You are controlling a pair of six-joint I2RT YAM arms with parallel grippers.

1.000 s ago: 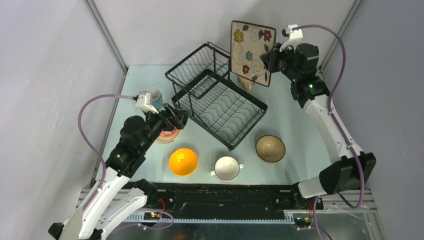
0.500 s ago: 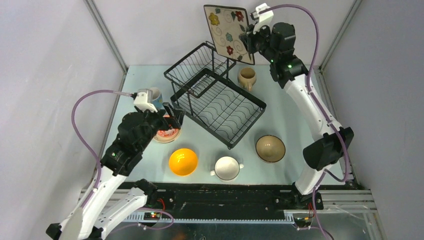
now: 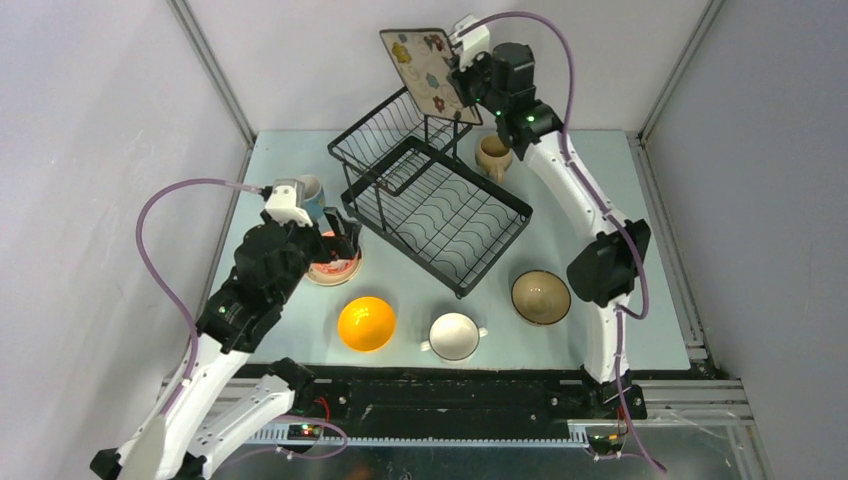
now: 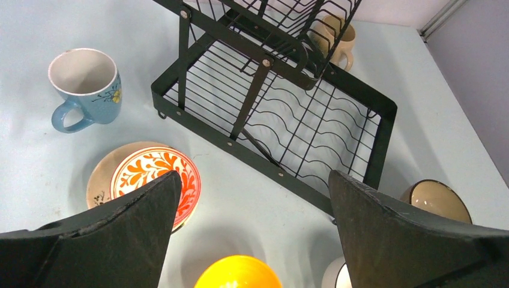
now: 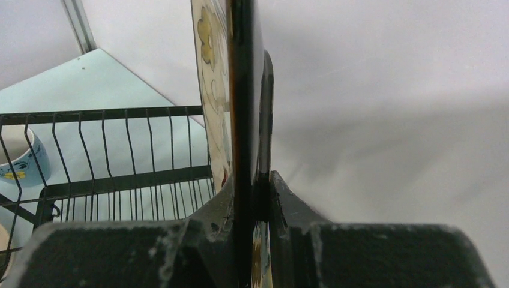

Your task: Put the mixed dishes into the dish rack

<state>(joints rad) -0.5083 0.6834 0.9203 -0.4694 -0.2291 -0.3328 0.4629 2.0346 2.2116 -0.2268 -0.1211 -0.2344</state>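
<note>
My right gripper (image 3: 462, 85) is shut on the edge of the square cream floral plate (image 3: 425, 72) and holds it upright, high above the far end of the black dish rack (image 3: 430, 200). In the right wrist view the plate (image 5: 240, 90) stands edge-on between the fingers, with rack wires (image 5: 120, 150) below. My left gripper (image 3: 345, 235) is open and empty, hovering over the red-patterned bowl (image 4: 153, 180), which sits on the cream round plate (image 4: 99, 180). The blue mug (image 4: 87, 84) stands left of the rack. The orange-yellow bowl (image 3: 366, 323) is near the front.
The beige mug (image 3: 493, 153) stands behind the rack on the right. The white two-handled bowl (image 3: 454, 335) and the tan bowl (image 3: 541, 296) sit in front of the rack. Grey walls and metal corner posts enclose the table.
My right arm has swung the floral plate leftward and farther back, above the far end of the rack. My left gripper has barely moved.
</note>
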